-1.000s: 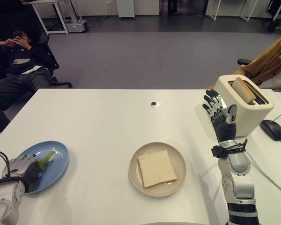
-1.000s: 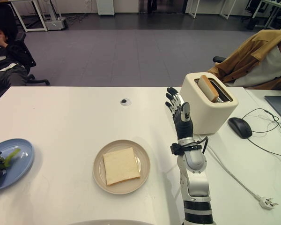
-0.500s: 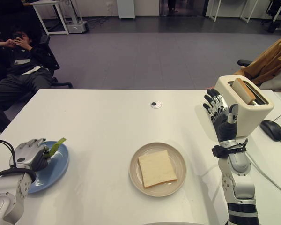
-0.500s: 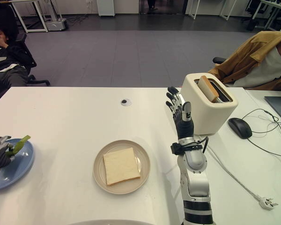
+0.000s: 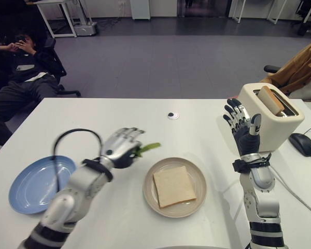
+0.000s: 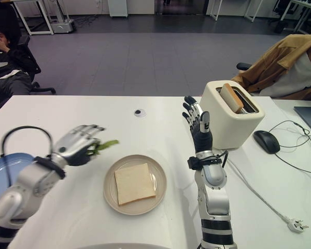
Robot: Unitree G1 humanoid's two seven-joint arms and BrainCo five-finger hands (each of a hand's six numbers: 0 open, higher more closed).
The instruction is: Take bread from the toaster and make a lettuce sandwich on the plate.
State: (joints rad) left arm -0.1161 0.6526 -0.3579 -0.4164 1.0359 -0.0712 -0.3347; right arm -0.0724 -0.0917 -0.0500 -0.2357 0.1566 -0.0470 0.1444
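Green and thin, the lettuce leaf [image 5: 147, 148] pokes out to the right from the nearly straight fingers of our left robot hand [image 5: 122, 149], which grips it by one end. That robot hand hangs above the white counter [image 5: 119, 116], between the bare round blue plate [image 5: 33, 184] on the left and the round beige plate [image 5: 175, 162], much nearer the beige one; the leaf tip lies just beside that plate's upper left rim. We see a square slice of white bread [image 5: 174, 186] lying flat on the beige plate. Our right robot hand [image 5: 241, 129] stands upright with its fingers spread wide, holding nothing, just beside the left wall of the cream box-shaped toaster [image 5: 282, 127]. A second browned bread slice [image 5: 269, 99] sticks up from the toaster's slot.
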